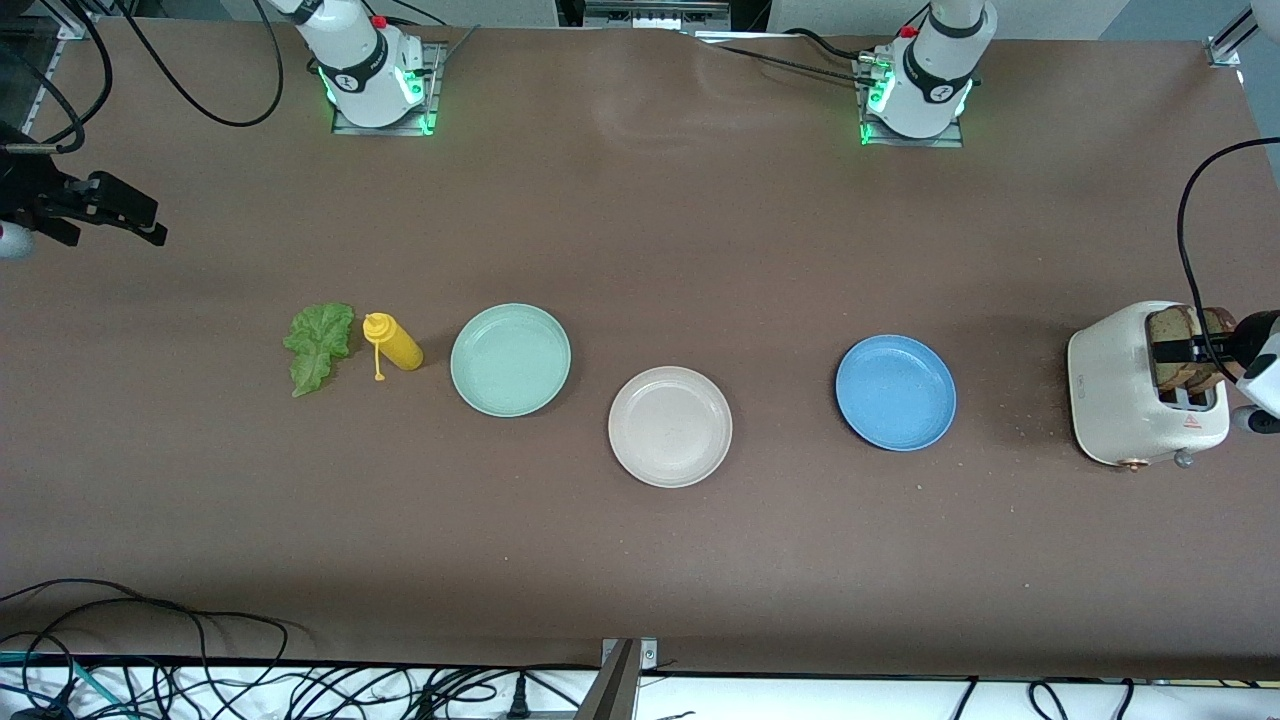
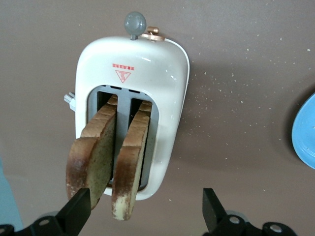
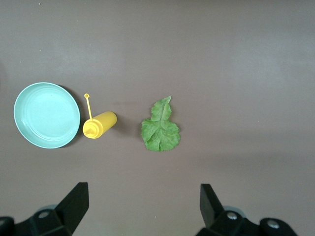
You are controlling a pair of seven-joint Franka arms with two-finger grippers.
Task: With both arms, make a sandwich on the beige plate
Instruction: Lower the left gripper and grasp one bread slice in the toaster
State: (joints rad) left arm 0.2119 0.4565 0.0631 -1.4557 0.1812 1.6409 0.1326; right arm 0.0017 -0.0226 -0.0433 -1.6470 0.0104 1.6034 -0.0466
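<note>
Step 1, bread pickup: nothing on the beige plate yet. Your left gripper hangs over the toaster, fingers apart, around no bread slices yet; drop and straddle one. Right gripper hangs, fingers apart, above the lettuce; mustard bottle sits just beside it. Mint plate and blue plate flank the target.

I am seeing a matt brown table; a glossy white toaster holding rough, porous bread slices; smooth matt beige plate.
</note>
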